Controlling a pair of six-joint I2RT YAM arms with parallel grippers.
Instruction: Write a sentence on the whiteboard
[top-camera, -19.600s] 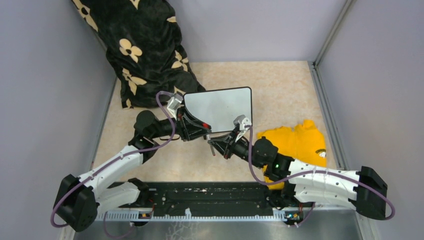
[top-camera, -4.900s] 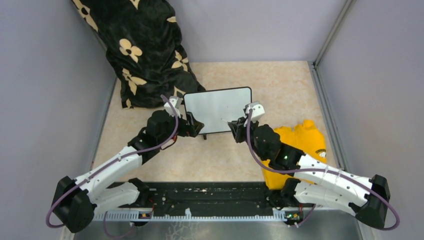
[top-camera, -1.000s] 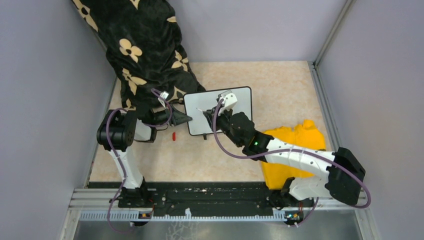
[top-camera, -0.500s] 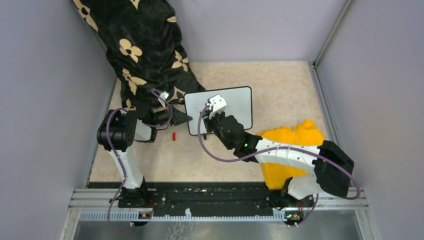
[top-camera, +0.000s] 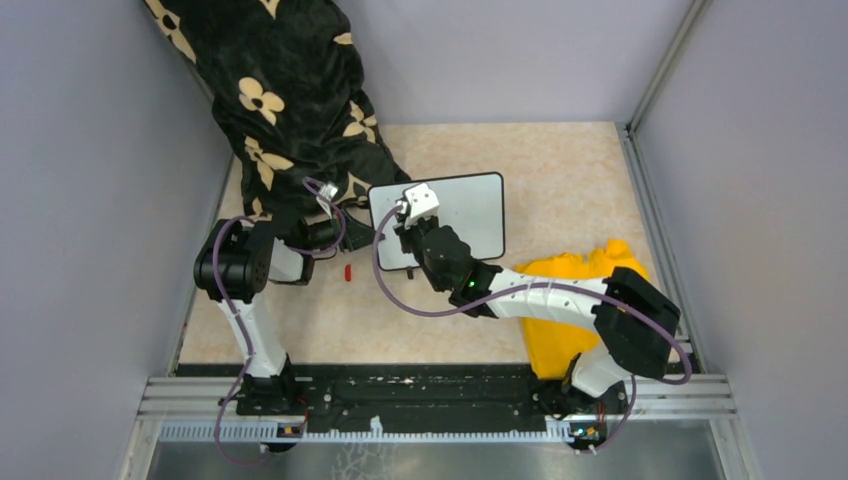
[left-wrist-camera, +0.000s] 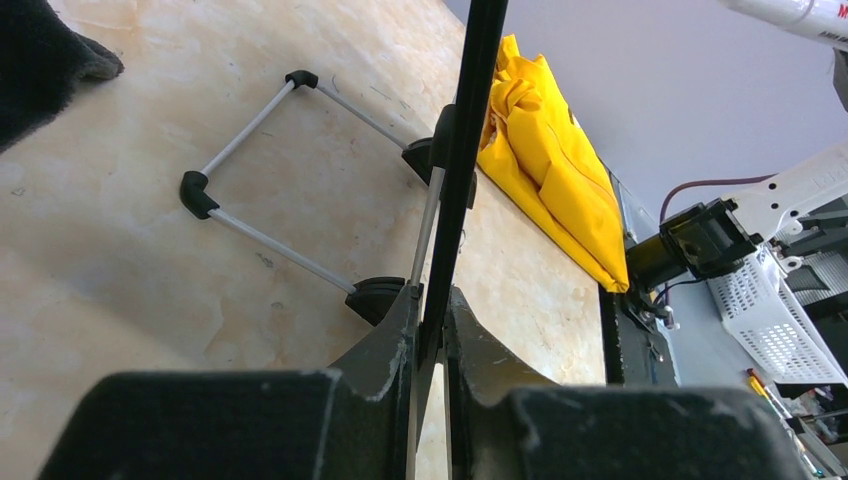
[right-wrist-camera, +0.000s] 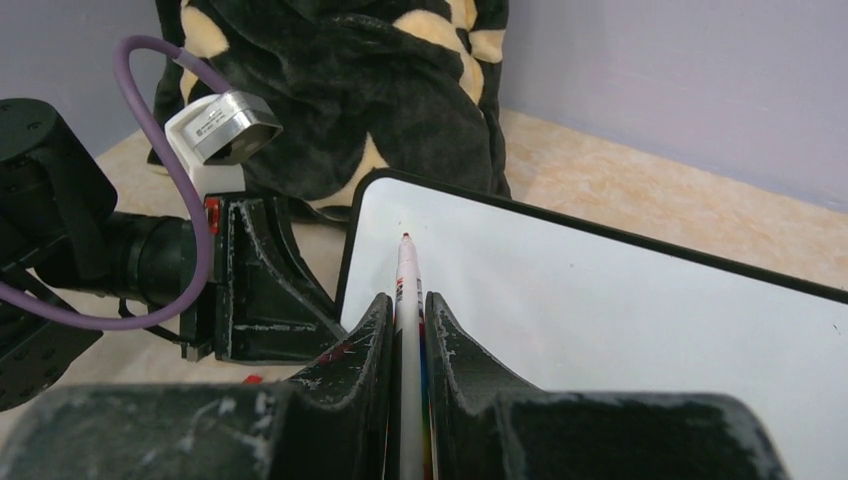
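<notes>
Top view. Over the last second the right arm has moved a little further left over the whiteboard (top-camera: 465, 215). The right gripper (top-camera: 402, 218) now hangs over the upper-left part of the board. The left arm has not shifted. The left gripper (top-camera: 358, 232) sits at the board's left edge, elbow folded high near the black floral cloth (top-camera: 290, 90). A small red piece (top-camera: 347, 271), probably the cap, lies on the desk (top-camera: 560, 170) just beside the board. You appear to be at the start of a line. No sentence shows yet.

Left wrist view. The left gripper (left-wrist-camera: 432, 310) is clamped on the thin black edge of the whiteboard (left-wrist-camera: 475, 110), which stands upright. Its wire stand (left-wrist-camera: 260, 170) rests on the desk, with the yellow cloth (left-wrist-camera: 545, 170) beyond.

Right wrist view. The right gripper (right-wrist-camera: 405, 305) is closed on a marker (right-wrist-camera: 406, 270) with its red tip forward, aimed at the top-left corner of the whiteboard (right-wrist-camera: 600, 330). You cannot tell whether the tip touches the board. The face reads blank, apart from a tiny speck at the far right. The wrist points about level toward the board, and the left gripper (right-wrist-camera: 250, 285) is braced just beside it.
</notes>
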